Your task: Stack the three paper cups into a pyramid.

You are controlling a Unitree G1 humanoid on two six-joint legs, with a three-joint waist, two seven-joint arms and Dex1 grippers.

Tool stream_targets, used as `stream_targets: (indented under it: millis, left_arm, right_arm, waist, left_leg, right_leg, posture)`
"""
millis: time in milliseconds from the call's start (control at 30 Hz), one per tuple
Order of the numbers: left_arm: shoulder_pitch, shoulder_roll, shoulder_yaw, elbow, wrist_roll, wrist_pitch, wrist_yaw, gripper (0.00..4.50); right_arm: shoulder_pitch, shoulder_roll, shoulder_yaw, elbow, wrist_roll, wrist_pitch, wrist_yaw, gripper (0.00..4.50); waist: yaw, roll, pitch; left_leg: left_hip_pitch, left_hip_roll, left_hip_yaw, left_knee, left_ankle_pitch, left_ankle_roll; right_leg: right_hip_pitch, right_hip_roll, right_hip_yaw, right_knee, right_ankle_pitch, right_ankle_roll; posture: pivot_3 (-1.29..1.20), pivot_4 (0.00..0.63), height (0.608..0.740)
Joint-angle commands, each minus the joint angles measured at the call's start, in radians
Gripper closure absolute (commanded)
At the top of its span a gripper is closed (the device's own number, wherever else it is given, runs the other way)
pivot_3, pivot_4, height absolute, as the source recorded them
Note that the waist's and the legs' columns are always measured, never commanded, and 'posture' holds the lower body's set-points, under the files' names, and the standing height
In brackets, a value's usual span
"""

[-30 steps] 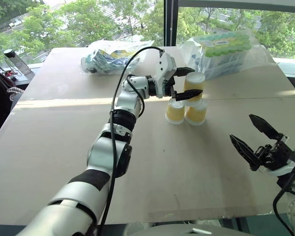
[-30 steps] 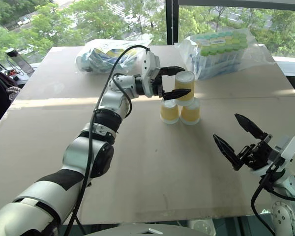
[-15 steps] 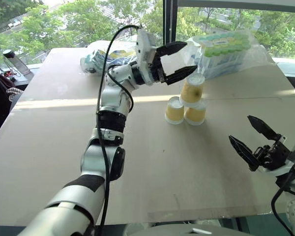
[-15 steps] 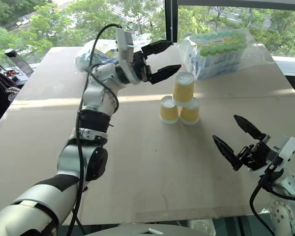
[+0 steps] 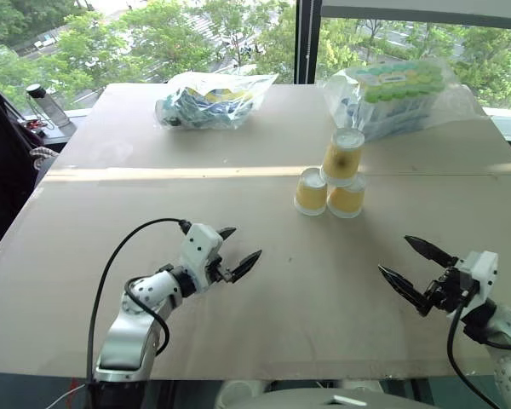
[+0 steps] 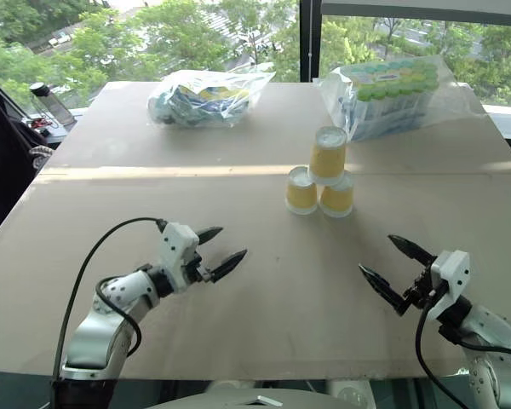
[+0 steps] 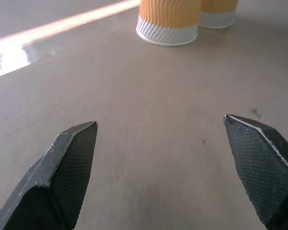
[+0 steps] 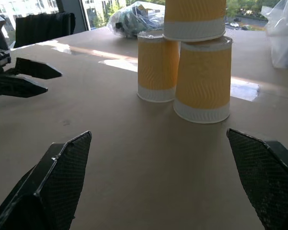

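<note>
Two robot grippers hover low over a tan table (image 5: pixel 111 196), each with its two black fingers spread apart and gripping nothing. The left gripper (image 5: pixel 236 253) sits toward the near edge of the table, well short of the cup stack and to its left, fingers aimed roughly at the stack. The right gripper (image 5: pixel 410 267) is also near the front edge, well short of the stack and to its right, fingers angled inward toward it.

Three paper cups (image 5: pixel 328 183) form the pyramid, all upside down with yellow ribbed sides – two stand side by side and touching on the table, and the third rests on top, sitting mostly over the right-hand cup and slightly tilted.

Behind the stack, two clear plastic bags lie near the far edge: the bag of green-capped packages (image 5: pixel 396 89) just behind and to the right of the stack, and the bag of blue-and-yellow goods (image 5: pixel 211 98) behind and well to the left. One dark bottle (image 5: pixel 47 104) stands beyond the table's far left corner.

Open tabletop surrounds the stack on its left, right and front – the broad stretch between the stack and both grippers is bare. A seam (image 5: pixel 153 173) crosses the table just behind the stack.
</note>
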Motion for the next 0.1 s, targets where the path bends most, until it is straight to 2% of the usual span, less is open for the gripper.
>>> stream_targets:
  millis: [33,100]
  left_arm:
    - [0.052,-0.017,-0.003,-0.052,0.025,-0.022,0.074,0.14]
    - [0.065,-0.023,0.005,-0.048,0.014,-0.042,0.087,0.14]
  right_arm:
    - [-0.03,-0.029,0.01,0.059,-0.062,-0.005,-0.014,0.0]
    - [-0.051,-0.042,0.02,0.082,-0.077,0.006,-0.015,0.0]
  waist:
    - [0.002,0.0,0.0]
    - [0.0,0.0,0.0]
  left_leg:
    - [0.001,0.0,0.0,0.001,0.0,0.0]
    - [0.001,0.0,0.0,0.001,0.0,0.0]
  right_leg:
    - [0.001,0.0,0.0,0.0,0.0,0.0]
    - [0.001,0.0,0.0,0.0,0.001,0.0]
  posture:
    - [0.0,0.15,0.74]
    - [0.0,0.15,0.74]
